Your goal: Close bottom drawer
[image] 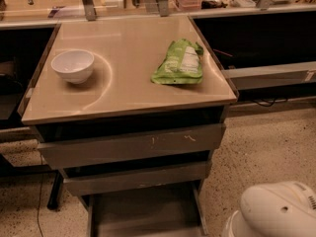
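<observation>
The bottom drawer of the grey metal cabinet stands pulled out toward me. Its grey tray floor shows at the bottom of the view, and its front is cut off by the lower edge. Above it are the mid-sized drawer front and the widest drawer front with white scratch marks. My gripper is out of view. Only a white rounded part of my arm shows at the bottom right, beside the open drawer.
On the tan cabinet top sit a white bowl at the left and a green snack bag at the right. Dark shelving flanks the cabinet. A speckled floor lies to the right, and cables hang at the left.
</observation>
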Available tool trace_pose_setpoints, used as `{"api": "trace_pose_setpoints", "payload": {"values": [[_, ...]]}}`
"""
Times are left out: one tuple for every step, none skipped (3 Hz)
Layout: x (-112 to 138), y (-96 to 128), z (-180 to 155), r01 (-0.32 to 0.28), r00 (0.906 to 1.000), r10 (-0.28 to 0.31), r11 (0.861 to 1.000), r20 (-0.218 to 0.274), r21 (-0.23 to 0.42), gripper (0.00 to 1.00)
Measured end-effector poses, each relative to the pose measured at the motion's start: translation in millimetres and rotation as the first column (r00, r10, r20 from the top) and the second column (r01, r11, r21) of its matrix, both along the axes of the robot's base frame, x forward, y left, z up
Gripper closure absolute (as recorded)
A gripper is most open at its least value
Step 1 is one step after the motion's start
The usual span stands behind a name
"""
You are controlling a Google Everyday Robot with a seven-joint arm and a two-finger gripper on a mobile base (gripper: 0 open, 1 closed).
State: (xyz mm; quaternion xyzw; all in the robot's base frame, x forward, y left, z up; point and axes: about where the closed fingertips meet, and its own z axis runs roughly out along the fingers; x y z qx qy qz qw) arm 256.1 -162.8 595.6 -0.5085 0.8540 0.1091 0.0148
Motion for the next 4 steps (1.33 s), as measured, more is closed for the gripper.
{"api": "trace_pose_setpoints", "payload": {"values": [[-12.6, 2.2, -87.0, 0.063, 0.9951, -0.062, 0.998, -0.077, 0.011, 1.0], [-20.0, 4.6, -156.4, 0.121, 0.9844, -0.118, 0.992, -0.131, 0.017, 1.0], [-31.4, 11.5, -176.7, 0.136, 0.9763, -0.128, 0.99, -0.174, 0.035, 1.0], [-30.7, 10.8, -174.5, 0.134, 0.9772, -0.126, 0.99, -0.171, 0.033, 1.0]]}}
